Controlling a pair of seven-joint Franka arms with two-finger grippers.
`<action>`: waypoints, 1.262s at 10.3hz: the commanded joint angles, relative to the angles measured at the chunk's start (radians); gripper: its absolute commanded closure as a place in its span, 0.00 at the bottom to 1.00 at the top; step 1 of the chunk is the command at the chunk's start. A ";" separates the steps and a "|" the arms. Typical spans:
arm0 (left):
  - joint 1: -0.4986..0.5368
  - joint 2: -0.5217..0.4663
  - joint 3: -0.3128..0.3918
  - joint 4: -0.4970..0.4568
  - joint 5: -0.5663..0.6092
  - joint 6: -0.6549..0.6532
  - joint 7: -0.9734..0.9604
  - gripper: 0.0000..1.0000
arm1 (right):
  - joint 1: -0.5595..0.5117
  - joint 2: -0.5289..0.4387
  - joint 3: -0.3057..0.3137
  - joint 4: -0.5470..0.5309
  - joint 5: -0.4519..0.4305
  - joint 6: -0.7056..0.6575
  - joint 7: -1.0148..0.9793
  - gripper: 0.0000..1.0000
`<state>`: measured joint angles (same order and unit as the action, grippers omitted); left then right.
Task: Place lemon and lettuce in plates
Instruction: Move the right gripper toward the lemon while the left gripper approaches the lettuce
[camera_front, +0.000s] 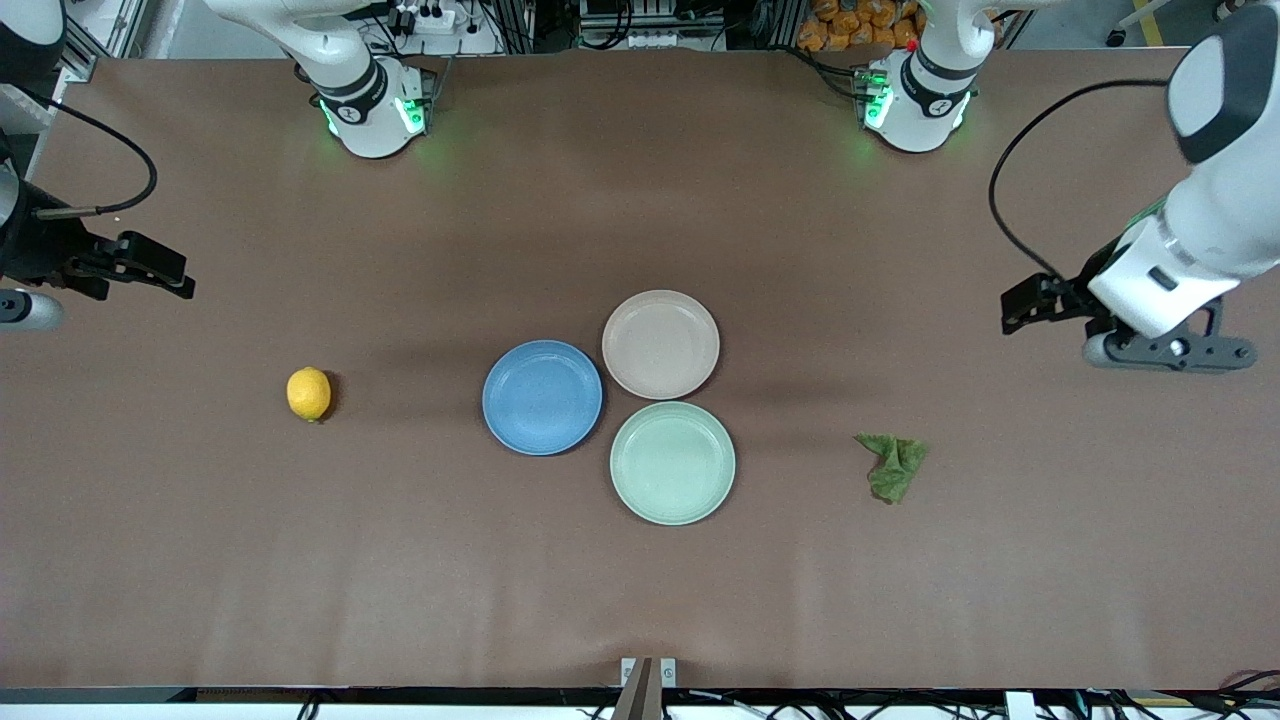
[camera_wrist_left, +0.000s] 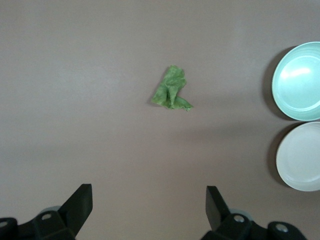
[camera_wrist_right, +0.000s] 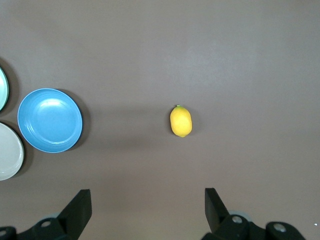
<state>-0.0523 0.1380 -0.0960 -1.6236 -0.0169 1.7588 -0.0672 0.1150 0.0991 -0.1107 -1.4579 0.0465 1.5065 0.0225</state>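
The lemon (camera_front: 309, 393) lies on the table toward the right arm's end; it also shows in the right wrist view (camera_wrist_right: 181, 121). The lettuce (camera_front: 893, 464) lies toward the left arm's end and shows in the left wrist view (camera_wrist_left: 172, 94). The blue plate (camera_front: 542, 397) and the beige-pink plate (camera_front: 660, 343) sit empty, side by side, at the table's middle. My left gripper (camera_front: 1170, 350) is open and empty, high over bare table, apart from the lettuce; its own view (camera_wrist_left: 148, 197) shows this. My right gripper (camera_front: 20, 308) is open and empty, high over bare table, apart from the lemon, as its own view (camera_wrist_right: 147, 197) shows.
A pale green plate (camera_front: 672, 462) sits empty, touching the other two, nearer to the front camera. The brown table (camera_front: 640, 600) stretches wide around everything. The arms' bases (camera_front: 375, 110) stand at the table's edge farthest from the front camera.
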 joint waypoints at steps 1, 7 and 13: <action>0.005 -0.023 -0.005 -0.125 0.025 0.111 0.017 0.00 | -0.032 0.004 0.002 0.002 0.010 -0.012 0.004 0.00; -0.056 0.145 -0.005 -0.193 0.028 0.244 0.020 0.00 | -0.071 -0.054 0.006 -0.290 0.013 0.162 -0.038 0.00; -0.057 0.252 -0.005 -0.203 0.071 0.320 0.017 0.00 | -0.080 -0.085 0.006 -0.675 0.013 0.568 -0.044 0.00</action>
<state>-0.1112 0.3910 -0.0991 -1.8223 0.0301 2.0778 -0.0625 0.0528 0.0670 -0.1149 -2.0057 0.0478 1.9778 -0.0070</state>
